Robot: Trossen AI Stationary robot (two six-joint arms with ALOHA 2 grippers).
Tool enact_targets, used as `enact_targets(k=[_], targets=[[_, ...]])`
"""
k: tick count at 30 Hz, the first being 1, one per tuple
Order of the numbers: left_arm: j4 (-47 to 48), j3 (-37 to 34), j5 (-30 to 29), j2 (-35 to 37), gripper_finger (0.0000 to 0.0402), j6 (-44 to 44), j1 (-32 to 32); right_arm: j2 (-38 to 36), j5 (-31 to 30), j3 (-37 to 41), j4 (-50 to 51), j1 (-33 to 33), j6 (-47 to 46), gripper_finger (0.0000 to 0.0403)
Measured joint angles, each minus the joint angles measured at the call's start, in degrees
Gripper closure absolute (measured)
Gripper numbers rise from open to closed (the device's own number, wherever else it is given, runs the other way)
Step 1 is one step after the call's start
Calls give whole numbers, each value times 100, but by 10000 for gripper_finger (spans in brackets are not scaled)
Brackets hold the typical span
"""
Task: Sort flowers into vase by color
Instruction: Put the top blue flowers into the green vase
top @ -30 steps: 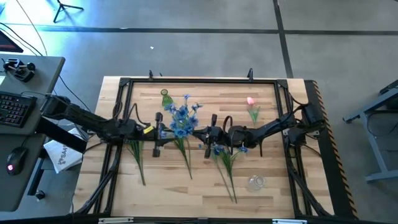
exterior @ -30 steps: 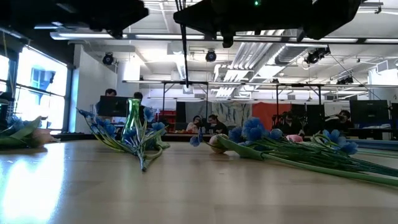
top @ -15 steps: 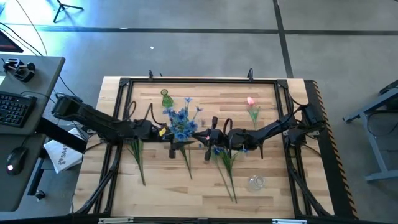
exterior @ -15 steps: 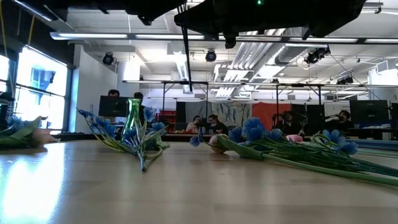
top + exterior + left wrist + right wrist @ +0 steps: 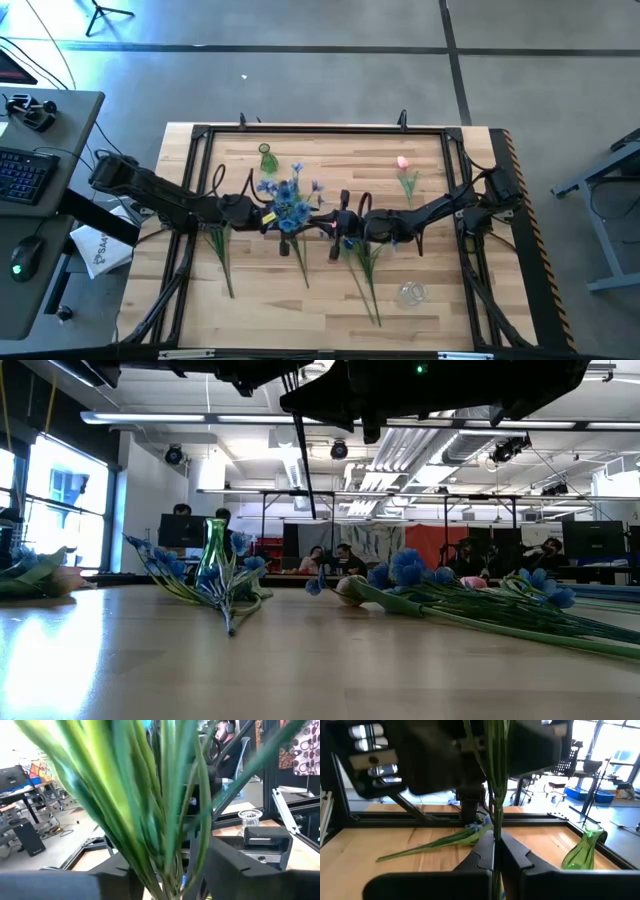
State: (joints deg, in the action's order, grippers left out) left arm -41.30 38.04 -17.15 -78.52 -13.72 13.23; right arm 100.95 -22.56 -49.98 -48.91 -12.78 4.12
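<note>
My right gripper (image 5: 316,223) is over the table's middle, shut on the stem of a blue flower bunch (image 5: 290,200) that is lifted off the wood. My left gripper (image 5: 296,222) has come up against the same bunch from the left. It is open, with the green stems and leaves (image 5: 170,820) filling the space between its fingers. A green glass vase (image 5: 266,158) stands near the far edge. Another blue bunch (image 5: 365,255) lies under the right arm, and a pink bud (image 5: 403,163) lies at far right. My right gripper pinches the thin green stem (image 5: 495,827) between its two fingers, level from the table's right and across the stem. The bunch is lifted clear; its lower stem (image 5: 303,460) hangs free above the table. My left gripper has leaves between its fingers; whether they touch, I cannot tell.
A clear glass vase (image 5: 410,293) stands near the front right. A green stem (image 5: 220,255) lies at front left under the left arm. A black frame (image 5: 320,130) rims the table. A desk with a keyboard sits beyond the left edge.
My left gripper has travelled toward the table's right, closing the distance to the blue bunch held by my right gripper, until the leaves stand between its fingers. My right gripper has kept its hold and stayed about where it was.
</note>
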Motion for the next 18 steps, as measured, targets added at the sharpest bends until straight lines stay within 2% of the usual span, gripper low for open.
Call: enact_targets(k=[6, 10, 12, 14, 16, 18], targets=[[110, 0, -11, 74, 334, -184, 2, 0, -11, 2, 230, -2, -337, 388], [399, 0, -107, 116, 390, -292, 121, -70, -347, 2, 669, -2, -569, 346], [721, -2, -568, 310, 394, -304, 253, -205, -742, 2, 1148, -38, -756, 314], [1191, 0, -1285, 638, 392, -291, 374, -441, -1215, 2, 1809, -91, -998, 280], [1874, 0, -1877, 1042, 396, -228, 435, -689, -1412, 2, 2457, -130, -1259, 251], [2472, -1, -2222, 1497, 398, -87, 389, -892, -1484, 2, 3020, -149, -1580, 229]])
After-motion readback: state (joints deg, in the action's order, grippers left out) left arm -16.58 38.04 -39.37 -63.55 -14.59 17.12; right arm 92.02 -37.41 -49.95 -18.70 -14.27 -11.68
